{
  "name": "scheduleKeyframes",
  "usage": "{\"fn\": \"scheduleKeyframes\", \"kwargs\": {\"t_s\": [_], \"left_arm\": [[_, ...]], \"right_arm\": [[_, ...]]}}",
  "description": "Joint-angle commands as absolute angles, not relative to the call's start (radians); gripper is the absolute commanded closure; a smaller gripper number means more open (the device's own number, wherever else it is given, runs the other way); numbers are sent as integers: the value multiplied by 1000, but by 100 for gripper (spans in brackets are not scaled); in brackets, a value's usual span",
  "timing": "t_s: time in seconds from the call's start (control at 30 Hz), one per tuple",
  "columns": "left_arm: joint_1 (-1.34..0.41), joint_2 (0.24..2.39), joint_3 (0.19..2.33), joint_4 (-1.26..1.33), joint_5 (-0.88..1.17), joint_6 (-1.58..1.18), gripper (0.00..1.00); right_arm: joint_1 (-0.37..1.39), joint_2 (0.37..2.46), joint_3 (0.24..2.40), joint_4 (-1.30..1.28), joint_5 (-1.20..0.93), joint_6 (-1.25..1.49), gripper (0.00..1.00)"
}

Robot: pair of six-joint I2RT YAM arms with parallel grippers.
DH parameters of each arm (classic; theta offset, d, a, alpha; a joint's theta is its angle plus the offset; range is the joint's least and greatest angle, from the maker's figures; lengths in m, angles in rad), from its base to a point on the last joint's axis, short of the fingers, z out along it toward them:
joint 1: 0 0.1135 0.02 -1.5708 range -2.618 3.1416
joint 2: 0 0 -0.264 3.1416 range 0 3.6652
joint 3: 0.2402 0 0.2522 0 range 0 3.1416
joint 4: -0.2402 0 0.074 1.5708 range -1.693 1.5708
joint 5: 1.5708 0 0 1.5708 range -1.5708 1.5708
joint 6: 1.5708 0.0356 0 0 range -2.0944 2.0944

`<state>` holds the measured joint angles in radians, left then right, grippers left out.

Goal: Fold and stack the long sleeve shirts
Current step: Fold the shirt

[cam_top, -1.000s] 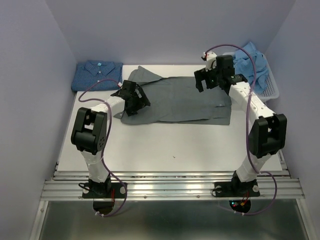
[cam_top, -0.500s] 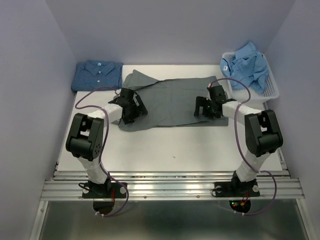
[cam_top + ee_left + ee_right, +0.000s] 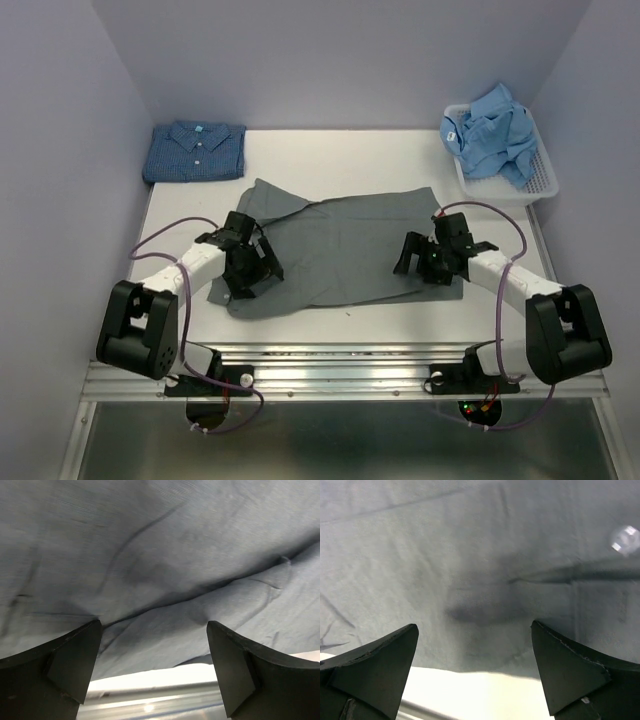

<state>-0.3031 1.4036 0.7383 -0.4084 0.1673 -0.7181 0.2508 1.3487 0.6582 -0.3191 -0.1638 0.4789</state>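
Note:
The plain mid-grey shirt lies spread flat across the middle of the table, with a sleeve or collar part bunched at its far left. My left gripper is low over its near-left part, my right gripper low over its near-right part. In the left wrist view the gripper is open, with grey cloth between and beyond the fingers. In the right wrist view the gripper is open over grey cloth. The dark blue dotted shirt lies folded at the far left. The light blue shirt is crumpled in the basket.
A white mesh basket stands at the far right corner. Bare white table shows between the grey shirt's near hem and the metal rail at the front edge. Purple walls close in the left, back and right sides.
Both arms have drawn back from the far side toward the near edge. The grey shirt has shifted nearer with them and lies flatter.

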Motion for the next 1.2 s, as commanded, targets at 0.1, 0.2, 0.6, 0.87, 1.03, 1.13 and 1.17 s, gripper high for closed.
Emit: {"fn": "scheduleKeyframes", "kwargs": {"t_s": [0.1, 0.2, 0.6, 0.87, 1.03, 1.13, 1.17], "left_arm": [[-304, 1314, 1021, -690, 6, -684, 1], [-276, 1406, 1208, -707, -119, -631, 1], [-163, 1894, 1656, -451, -75, -249, 1], [-161, 1907, 1535, -457, -20, -238, 1], [-164, 1818, 1424, -353, 96, -230, 1], [-178, 1832, 1433, -367, 104, -196, 1], [-186, 1832, 1424, -367, 109, -184, 1]], "right_arm": [[253, 1243, 805, -499, -118, 410, 0], [253, 1261, 934, -479, -78, 390, 0], [253, 1425, 1104, -463, 49, 367, 0], [253, 1457, 1111, -474, 83, 354, 0], [253, 1485, 1111, -479, 90, 321, 0], [253, 1503, 1114, -480, 87, 308, 0], [253, 1508, 1115, -482, 84, 305, 0]]}}
